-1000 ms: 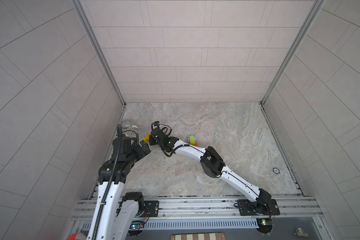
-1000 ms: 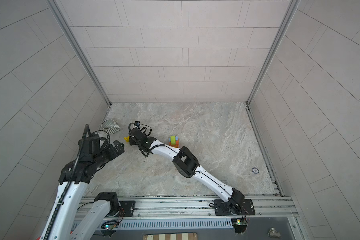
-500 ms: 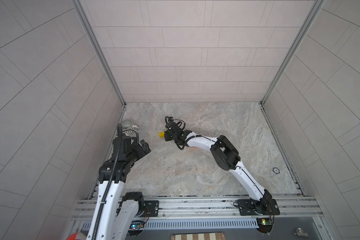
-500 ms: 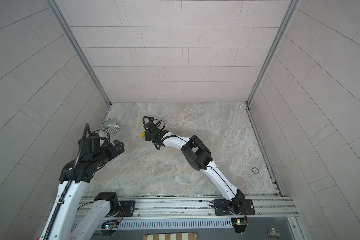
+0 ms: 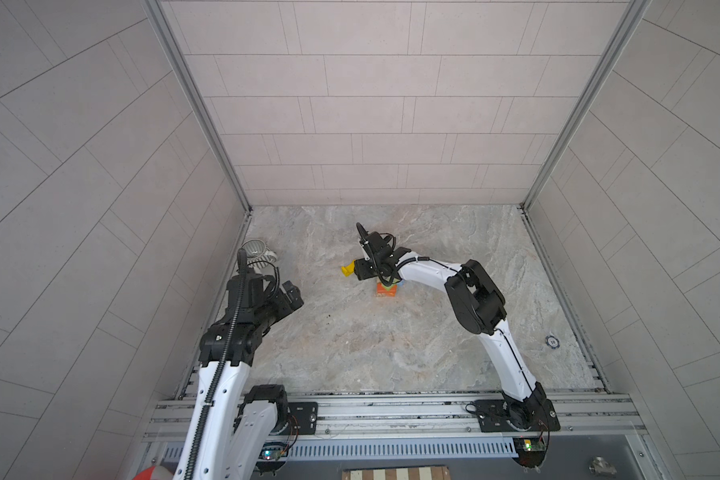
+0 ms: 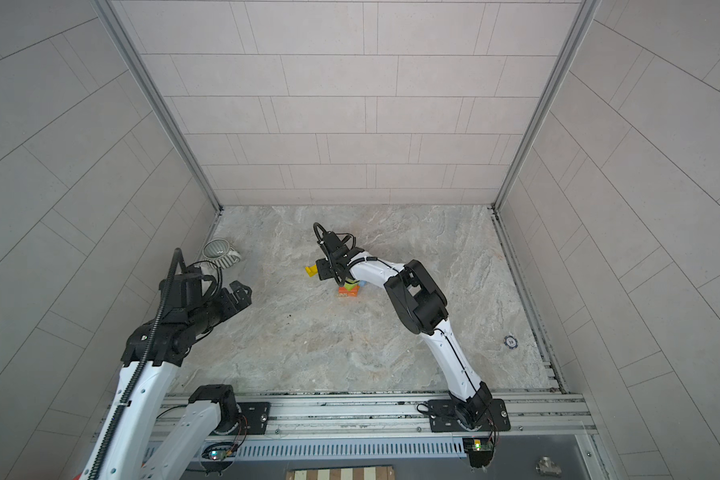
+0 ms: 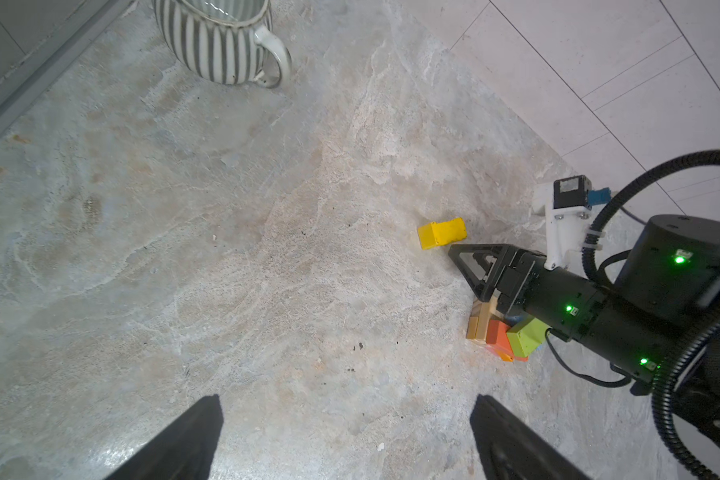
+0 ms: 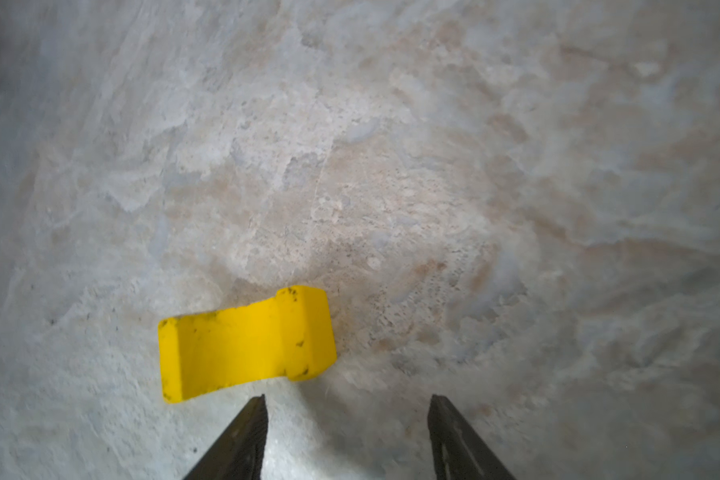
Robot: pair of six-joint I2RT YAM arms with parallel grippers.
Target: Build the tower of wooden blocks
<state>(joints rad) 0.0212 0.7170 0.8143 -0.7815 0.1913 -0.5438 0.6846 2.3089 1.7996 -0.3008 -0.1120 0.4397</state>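
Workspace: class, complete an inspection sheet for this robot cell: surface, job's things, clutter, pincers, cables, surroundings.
Surface: marbled slab, dark specks.
Job's things: yellow arch loose, off the stack; stack of tan, orange and green blocks, partly hidden by right arm.
Clutter: striped mug; blue disc.
Pincers: left pincer open, empty; right pincer open, arch just beyond tips.
Cables: black hose along left arm; loop at right wrist.
Surroundings: tiled walls; front rail.
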